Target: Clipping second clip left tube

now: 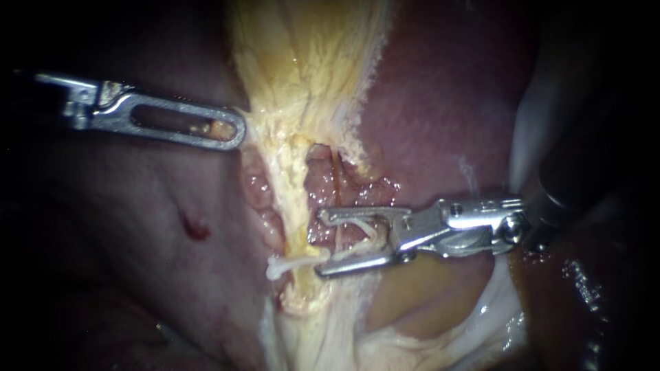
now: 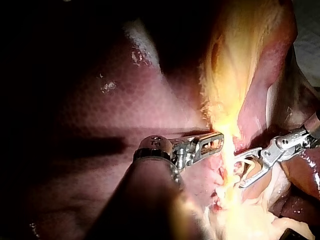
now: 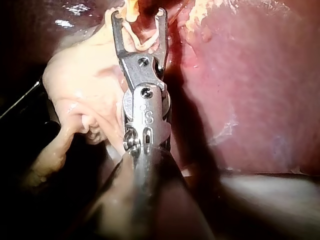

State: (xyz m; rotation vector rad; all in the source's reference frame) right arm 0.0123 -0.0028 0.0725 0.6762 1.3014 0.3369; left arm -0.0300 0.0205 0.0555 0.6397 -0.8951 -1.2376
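1. Endoscope view: the left instrument comes in from the left. Its slotted jaws lie together, pinching the left edge of the yellow tissue band, and a yellow scrap shows through the slot.
2. The left tube is the pale yellow strand running from far to near down the middle, with the liver to its right. A closed clip lies across the tube's near part.
3. The right instrument comes in from the right. Its jaws stand wide apart but grip a V-shaped clip seated between them, mouth facing left. The jaw tips stop just right of the left tube, and the lower tip is close beside the closed clip. A thinner reddish tube shows in the gap between the jaws.
4. Left wrist view: the left instrument has its tip at the glaring yellow band. Beyond it, the right instrument faces the band with the V-shaped clip in its spread jaws.
5. Right wrist view: the right instrument carries the V-shaped clip between its jaws. A yellow strand sits at the tips, though I cannot tell which tube it is.
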